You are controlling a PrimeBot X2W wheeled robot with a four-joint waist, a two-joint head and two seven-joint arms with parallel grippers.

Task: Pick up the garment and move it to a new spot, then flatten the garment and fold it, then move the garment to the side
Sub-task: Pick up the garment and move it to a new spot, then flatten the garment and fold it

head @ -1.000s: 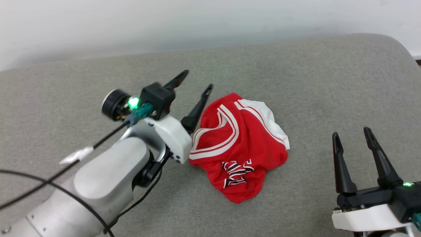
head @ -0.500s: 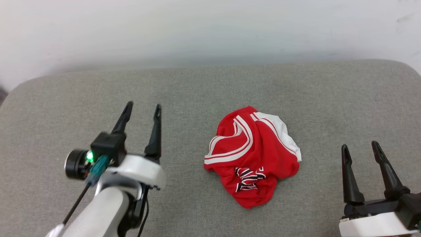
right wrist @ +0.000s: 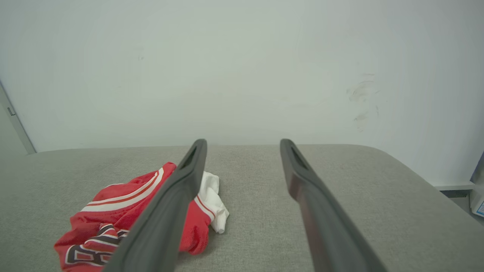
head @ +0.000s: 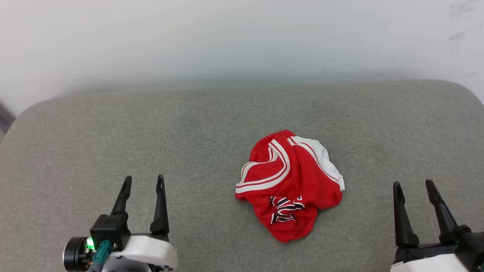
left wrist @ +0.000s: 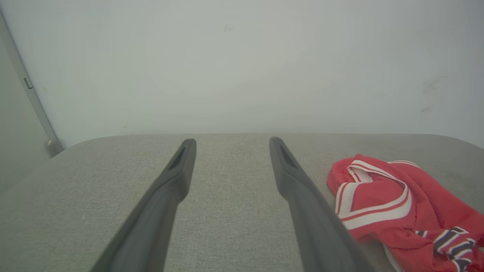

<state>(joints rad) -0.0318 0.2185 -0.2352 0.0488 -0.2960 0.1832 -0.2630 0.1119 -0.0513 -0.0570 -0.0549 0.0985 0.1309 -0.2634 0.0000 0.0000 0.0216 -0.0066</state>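
Note:
The garment [head: 293,181], a red jersey with white sleeve and striped trim, lies crumpled in a heap on the grey cushioned surface [head: 204,124], a little right of centre. My left gripper [head: 143,181] stands open at the lower left, well left of the heap, nothing between its fingers. At the lower right my right gripper [head: 414,184] is open too, off to the heap's right. The left wrist view has the garment [left wrist: 397,204] to the right of the left gripper [left wrist: 230,141]. The right wrist view has the garment [right wrist: 113,211] left of the right gripper [right wrist: 242,142], partly behind one finger.
A pale wall [head: 227,41] rises right behind the grey surface's far edge. The surface's rounded corners show at far left and far right. Bare grey fabric stretches all around the heap.
My left arm has drawn back from beside the garment down to the lower left, its gripper still open. The head camera has tilted up, showing more wall. The garment lies as before.

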